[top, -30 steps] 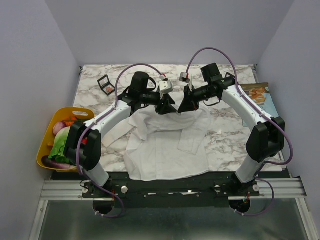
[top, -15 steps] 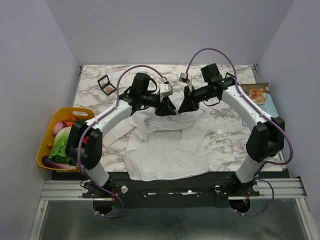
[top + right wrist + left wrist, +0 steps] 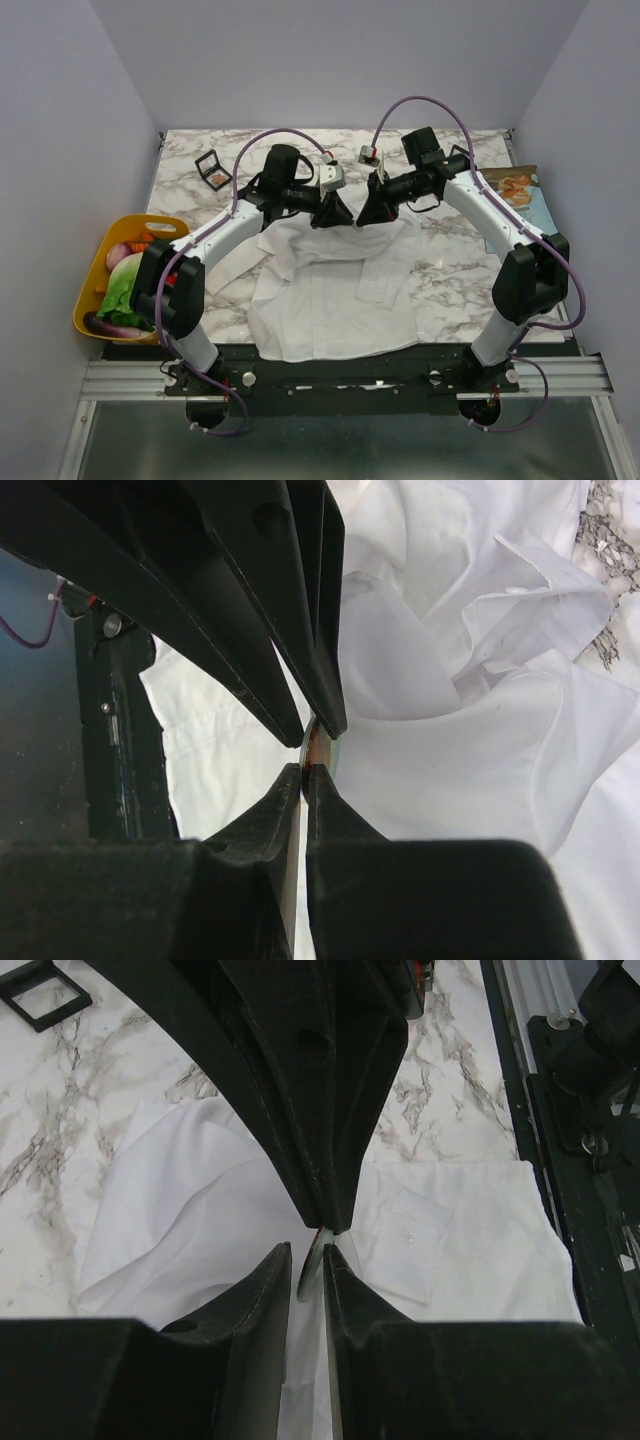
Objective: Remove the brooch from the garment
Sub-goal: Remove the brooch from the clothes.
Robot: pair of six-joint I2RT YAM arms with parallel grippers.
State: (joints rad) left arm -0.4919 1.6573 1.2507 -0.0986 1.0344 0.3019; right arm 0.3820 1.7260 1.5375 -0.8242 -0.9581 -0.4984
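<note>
The white garment [image 3: 330, 290] lies rumpled on the marble table, collar toward the far side. Above its collar my two grippers meet tip to tip. In the right wrist view, my right gripper [image 3: 303, 770] is shut on the lower edge of the small round brooch [image 3: 324, 746], held edge-on off the fabric [image 3: 470, 750]. In the left wrist view, the brooch [image 3: 311, 1262] stands between the fingers of my left gripper [image 3: 307, 1248]: it touches the right finger, and a thin gap shows at the left one. From above, both grippers [image 3: 340, 213] [image 3: 364, 213] hide most of the brooch.
A yellow basket [image 3: 160, 222] of vegetables hangs off the table's left edge. One open black makeup palette lies at the far left. A book [image 3: 520, 188] rests at the right edge. The black frame [image 3: 575, 1110] runs along the near edge.
My left gripper's jaws have narrowed around the brooch and its tip has edged slightly toward the right gripper. The right gripper has kept its pinch and place.
</note>
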